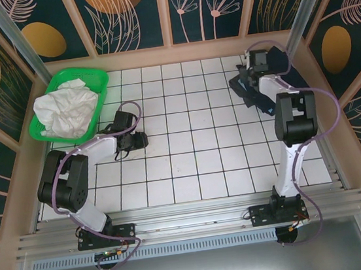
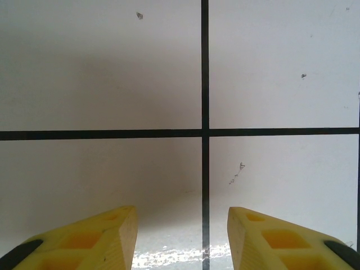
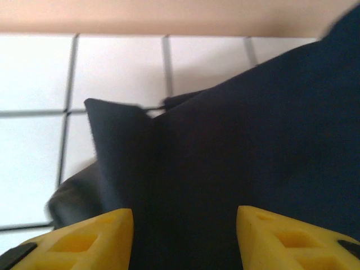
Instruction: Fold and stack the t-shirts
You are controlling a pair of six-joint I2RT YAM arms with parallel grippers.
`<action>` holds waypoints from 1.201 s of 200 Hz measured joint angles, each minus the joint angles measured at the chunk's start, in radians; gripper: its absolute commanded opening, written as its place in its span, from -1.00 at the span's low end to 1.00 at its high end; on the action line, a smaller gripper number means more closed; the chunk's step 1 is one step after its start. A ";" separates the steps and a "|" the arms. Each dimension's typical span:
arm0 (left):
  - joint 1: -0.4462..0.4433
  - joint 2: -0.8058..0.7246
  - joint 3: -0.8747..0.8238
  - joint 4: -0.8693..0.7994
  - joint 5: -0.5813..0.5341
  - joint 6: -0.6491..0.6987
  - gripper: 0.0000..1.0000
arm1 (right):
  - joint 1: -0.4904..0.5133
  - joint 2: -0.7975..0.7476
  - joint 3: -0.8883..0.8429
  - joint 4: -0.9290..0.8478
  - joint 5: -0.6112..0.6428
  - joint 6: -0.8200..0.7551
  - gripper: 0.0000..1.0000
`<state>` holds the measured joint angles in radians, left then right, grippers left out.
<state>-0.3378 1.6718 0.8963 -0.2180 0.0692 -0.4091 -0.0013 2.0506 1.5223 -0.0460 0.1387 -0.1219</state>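
Left gripper (image 1: 138,140) sits low over the table (image 1: 197,166), toward the left edge and near the basket (image 1: 99,86). In the left wrist view its yellow fingers (image 2: 95,239) stand wide apart with bare white tile and a crossing of black grid lines between them; it holds nothing.

The right arm reaches to the far right corner, where the right gripper (image 1: 250,75) hangs over a heap of dark shirts. In the right wrist view that gripper (image 3: 185,236) is also spread wide, its fingers (image 3: 84,239) on either side of the cloth below, gripping nothing. The navy shirt (image 3: 253,140) lies rumpled under it, one corner sticking up toward the far edge. A dark grey shirt (image 3: 70,197) peeks out from beneath the navy one at its left side. From above, the navy shirt (image 1: 280,60) lies against the far right corner.

The green basket stands at the far left corner with white cloth (image 1: 65,109) bunched inside it.
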 measured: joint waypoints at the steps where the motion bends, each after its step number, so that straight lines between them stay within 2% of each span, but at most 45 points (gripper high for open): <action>1: 0.000 0.000 0.000 0.000 0.000 0.000 -0.08 | -0.002 -0.001 0.000 0.001 0.000 0.002 0.01; 44: 0.000 0.001 0.000 0.000 0.000 0.002 -0.08 | -0.145 0.027 0.066 0.016 0.026 0.095 0.08; 83: 0.000 0.001 0.000 0.000 0.000 0.002 -0.07 | -0.159 0.180 0.230 -0.050 0.039 0.140 0.23; 124: 0.000 0.002 0.008 -0.006 0.000 0.006 -0.08 | -0.182 0.327 0.402 -0.198 0.070 0.253 0.25; 179: 0.000 0.016 0.034 -0.011 0.001 0.017 -0.08 | -0.241 0.311 0.398 -0.263 0.107 0.454 0.33; 216: 0.000 0.024 0.034 -0.012 0.008 0.023 -0.08 | -0.264 0.198 0.266 -0.300 0.164 0.553 0.43; 240: 0.000 0.024 0.034 -0.012 0.008 0.028 -0.08 | -0.262 0.111 0.178 -0.305 0.183 0.569 0.58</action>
<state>-0.3378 1.6958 0.9306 -0.2302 0.0776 -0.3813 -0.2638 2.1612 1.7000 -0.3511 0.3222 0.4473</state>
